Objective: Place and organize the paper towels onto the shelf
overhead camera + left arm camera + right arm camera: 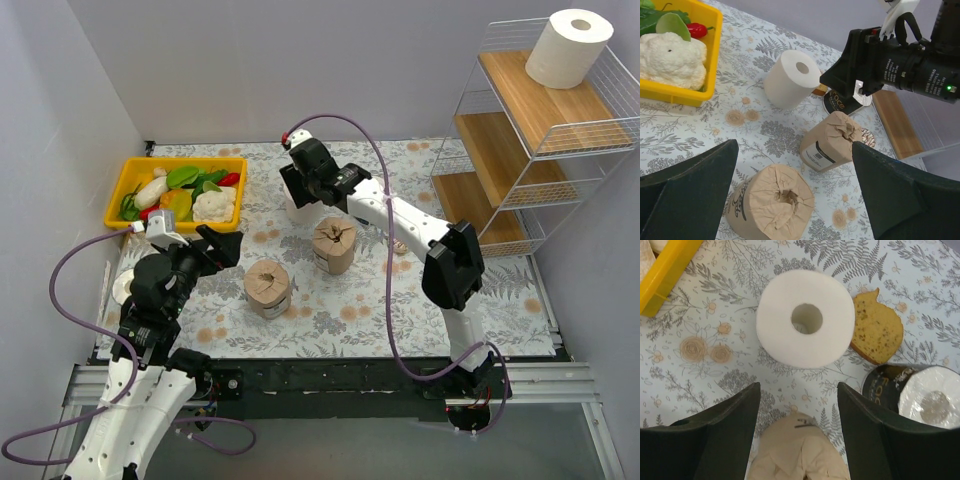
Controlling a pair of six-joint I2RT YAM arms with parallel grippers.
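One white paper towel roll [568, 47] stands on the top board of the shelf [520, 150] at the right. Two brown-wrapped rolls stand mid-table: a near one [268, 288] [772, 207] and a farther one [334, 245] [832, 141] with a white label. A plain white roll [805, 317] [791, 79] stands beyond them, with a dark-labelled roll [920, 395] beside it. My right gripper [298, 190] [797, 387] is open and empty, hovering over the white roll and the farther brown roll [800, 450]. My left gripper [222, 245] [794, 146] is open and empty above the near brown roll.
A yellow bin [128, 190] of toy vegetables sits at the back left, and its corner shows in the right wrist view [665, 270]. A slice of bread [877, 330] lies beside the white roll. A small patterned disc [867, 136] lies to the right of the labelled brown roll.
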